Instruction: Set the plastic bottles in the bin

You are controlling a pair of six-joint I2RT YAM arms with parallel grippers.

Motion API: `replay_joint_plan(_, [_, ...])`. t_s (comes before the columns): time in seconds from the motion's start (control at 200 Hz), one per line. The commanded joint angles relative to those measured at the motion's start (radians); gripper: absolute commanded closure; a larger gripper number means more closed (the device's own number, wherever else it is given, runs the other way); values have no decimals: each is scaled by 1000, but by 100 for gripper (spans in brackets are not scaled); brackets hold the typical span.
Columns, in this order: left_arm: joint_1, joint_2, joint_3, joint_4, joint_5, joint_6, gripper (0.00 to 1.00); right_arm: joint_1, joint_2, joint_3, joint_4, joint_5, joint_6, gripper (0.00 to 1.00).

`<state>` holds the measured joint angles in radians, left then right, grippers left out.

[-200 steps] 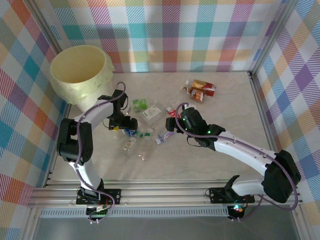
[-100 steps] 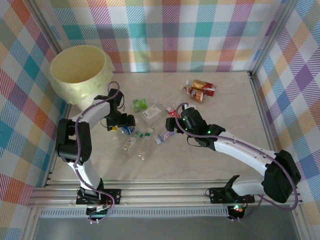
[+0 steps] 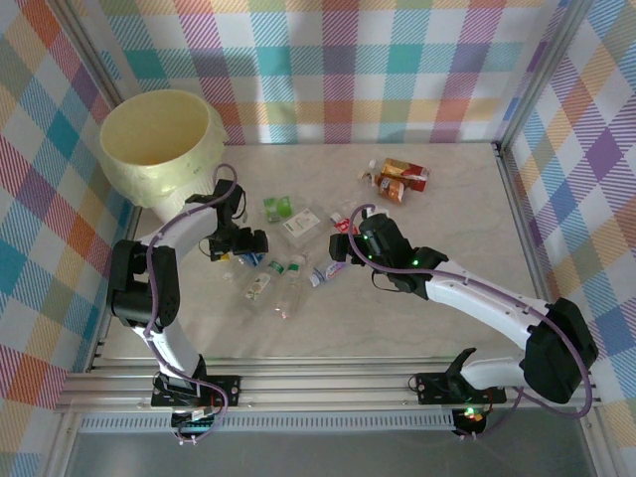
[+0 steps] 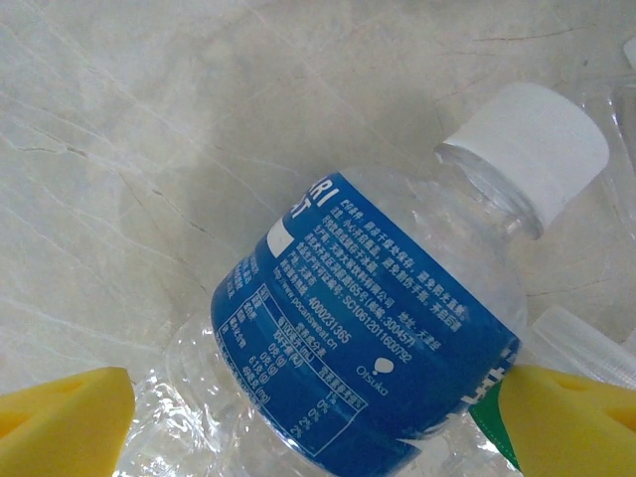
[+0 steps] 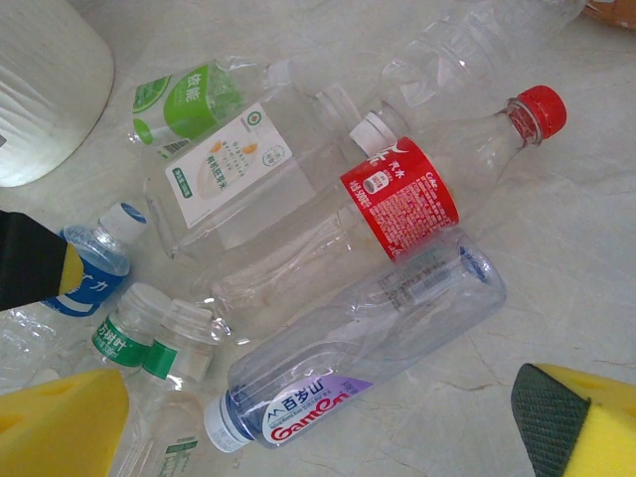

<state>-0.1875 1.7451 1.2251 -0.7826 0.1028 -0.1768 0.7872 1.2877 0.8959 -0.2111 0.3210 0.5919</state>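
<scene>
The blue-labelled plastic bottle (image 4: 368, 338), lying toward the desk's (image 3: 457, 209) left edge near the bin (image 3: 149, 177), is straddled across its long axis by the left fingers (image 4: 60, 422), clamping undeterminable; the right fingers (image 5: 60, 427) are spread.

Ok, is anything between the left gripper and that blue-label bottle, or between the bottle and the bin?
Nothing visible. The left gripper straddles the blue-label bottle, jaws open. No other bottle lies between it and the bin.
</scene>
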Motion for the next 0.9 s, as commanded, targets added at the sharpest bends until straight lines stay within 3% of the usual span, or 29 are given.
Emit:
replay_joint_plan(0.0, [-4,25,-31,-20,-32,35,7,7,16,39,-10,-14,20,0])
replay_joint_plan(0.22, [-6,61,-30,12,-92,14,8,7,42,69,-38,-30,23,0])
replay_joint_plan(0.42, [-11,88,-26,30,-48,15,0,7,39,66,-41,-36,29,0])
replay_joint_plan(0.595, [-15,96,-24,54,-32,22,0,7,35,60,-43,-36,32,0])
replay_joint_plan(0.895, [-35,112,-36,90,-119,45,3,7,38,58,-42,-35,29,0])
